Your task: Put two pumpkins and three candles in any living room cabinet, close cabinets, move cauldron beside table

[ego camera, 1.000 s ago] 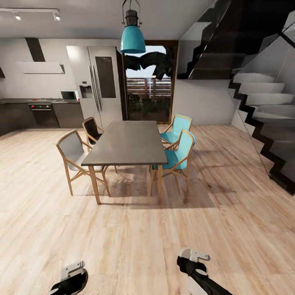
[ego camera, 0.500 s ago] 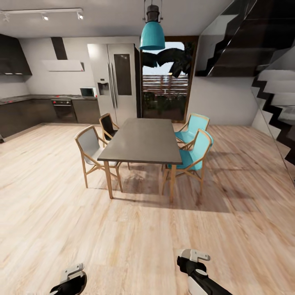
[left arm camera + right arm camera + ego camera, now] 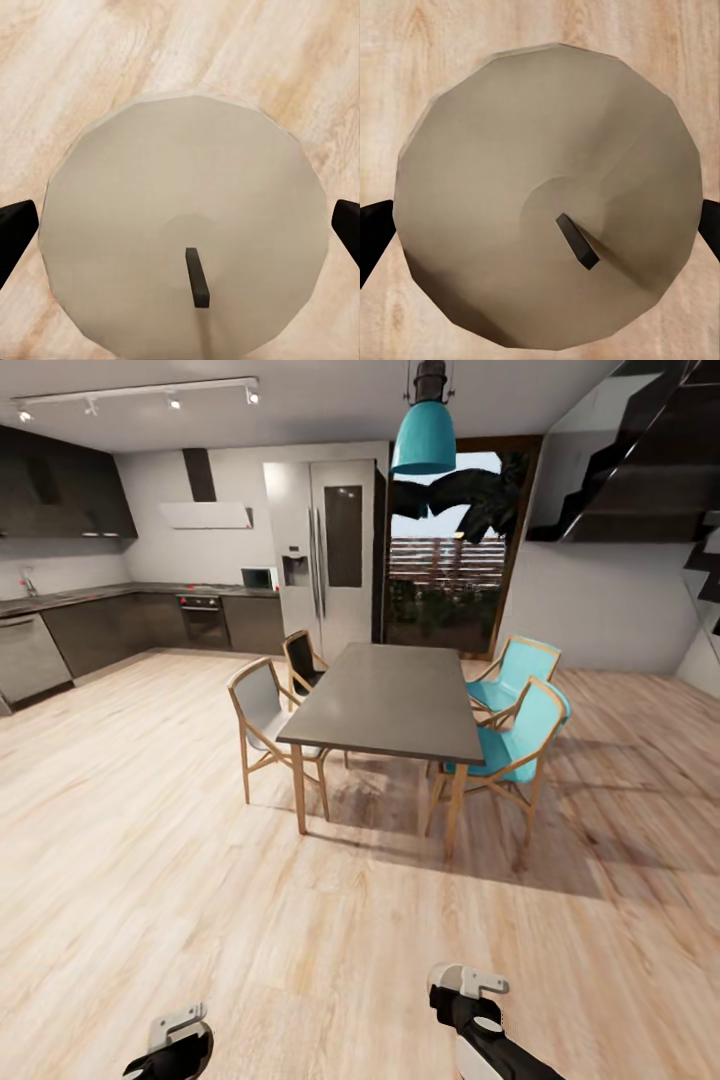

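Note:
The pumpkins, third candle, cauldron, cabinet and low coffee table are out of view. Ahead stands a tall dark-topped dining table (image 3: 385, 705) on wooden legs. My left arm (image 3: 175, 1045) and right arm (image 3: 470, 1010) hang low at the near edge of the head view. In the left wrist view my left gripper (image 3: 180, 232) holds a round beige candle, its dark fingertips (image 3: 11, 240) far apart. My right gripper (image 3: 540, 229) holds a similar candle too.
Two teal chairs (image 3: 515, 735), a grey chair and a black chair (image 3: 262, 705) flank the dining table. A teal pendant lamp (image 3: 423, 438) hangs above it. Behind are a steel fridge (image 3: 325, 550), dark kitchen counters (image 3: 90, 620) at left, and a staircase (image 3: 640, 460) at right. Wood floor (image 3: 150, 880) lies between.
The camera has turned left: the dining table and fridge have shifted right in the picture and more kitchen shows at left. Both arms keep their pose.

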### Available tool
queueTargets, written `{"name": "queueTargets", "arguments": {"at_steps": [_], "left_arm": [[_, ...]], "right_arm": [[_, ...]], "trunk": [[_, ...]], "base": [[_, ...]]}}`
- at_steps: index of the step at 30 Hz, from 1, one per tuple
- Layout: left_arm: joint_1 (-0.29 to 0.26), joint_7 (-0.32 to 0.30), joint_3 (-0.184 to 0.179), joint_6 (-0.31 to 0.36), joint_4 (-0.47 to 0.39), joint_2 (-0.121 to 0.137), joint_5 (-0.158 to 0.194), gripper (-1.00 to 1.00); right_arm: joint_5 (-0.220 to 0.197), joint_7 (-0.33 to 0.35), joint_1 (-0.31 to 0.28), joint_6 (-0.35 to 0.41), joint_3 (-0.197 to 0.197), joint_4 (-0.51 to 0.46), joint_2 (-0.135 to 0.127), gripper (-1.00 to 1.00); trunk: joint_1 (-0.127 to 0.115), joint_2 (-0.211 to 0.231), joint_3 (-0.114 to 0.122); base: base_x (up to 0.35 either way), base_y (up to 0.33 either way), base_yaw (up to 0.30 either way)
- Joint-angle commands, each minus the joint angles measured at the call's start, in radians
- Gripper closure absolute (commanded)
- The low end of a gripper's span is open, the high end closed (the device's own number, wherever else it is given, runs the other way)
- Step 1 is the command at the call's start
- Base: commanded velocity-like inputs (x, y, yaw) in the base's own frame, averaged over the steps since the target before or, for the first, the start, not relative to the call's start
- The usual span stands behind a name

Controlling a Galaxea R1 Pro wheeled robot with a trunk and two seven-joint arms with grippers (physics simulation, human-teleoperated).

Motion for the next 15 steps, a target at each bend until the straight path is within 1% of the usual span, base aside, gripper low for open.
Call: {"name": "queueTargets", "arguments": {"at_steps": [1,15], "left_arm": [[-0.001,0.010,-0.008,0.002,-0.002,0.002,0.007,1.00],[-0.001,0.010,-0.008,0.001,-0.002,0.002,0.007,1.00]], "right_arm": [[-0.008,-0.005,-0.001,-0.006,0.008,-0.001,0.000,1.00],[-0.008,-0.005,-0.001,-0.006,0.008,-0.001,0.000,1.00]], "trunk": [[0.000,-0.001,-0.002],[0.000,-0.001,-0.011]], "base": [[0.000,0.000,0.265],[0.000,0.000,0.264]]}}
